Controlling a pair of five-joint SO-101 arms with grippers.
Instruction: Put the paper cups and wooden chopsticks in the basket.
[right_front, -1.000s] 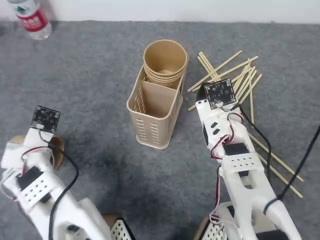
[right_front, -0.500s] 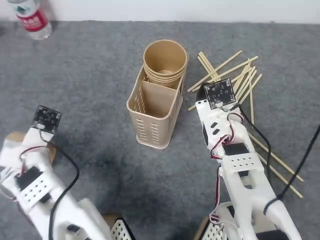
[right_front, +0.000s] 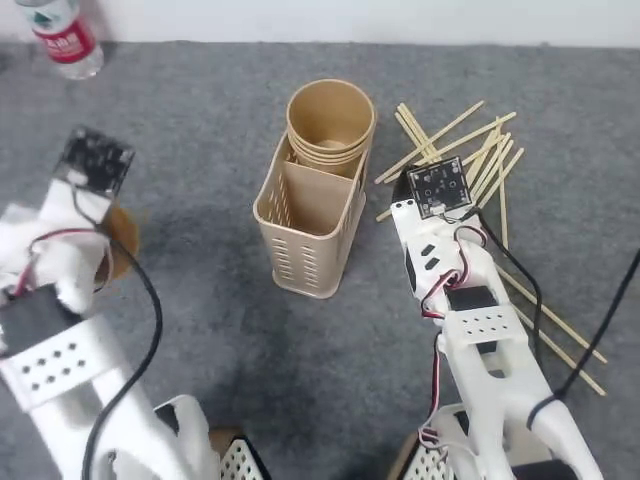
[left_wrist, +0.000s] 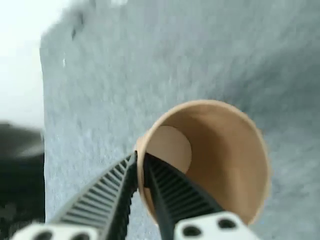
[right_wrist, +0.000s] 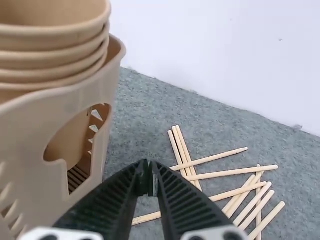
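Observation:
My left gripper (left_wrist: 140, 161) is shut on the rim of a brown paper cup (left_wrist: 215, 155), one finger inside and one outside. In the high view that cup (right_front: 122, 243) hangs beside the left arm, above the grey mat. The beige slotted basket (right_front: 300, 235) stands mid-table with a stack of paper cups (right_front: 330, 122) nested in its far compartment. Several wooden chopsticks (right_front: 470, 150) lie scattered to the right of the basket. My right gripper (right_wrist: 148, 181) is shut with nothing in it, low beside the basket (right_wrist: 50, 150), near the chopsticks (right_wrist: 210, 175).
A plastic bottle (right_front: 62, 35) with a red label lies at the far left corner. More chopsticks (right_front: 555, 320) trail along the right arm. The grey mat (right_front: 200, 150) between the left arm and the basket is open floor. A white wall (right_wrist: 225, 50) runs behind.
The left arm has risen and swung away from the near edge toward the middle, lifting the paper cup off the mat. The right arm has stayed still.

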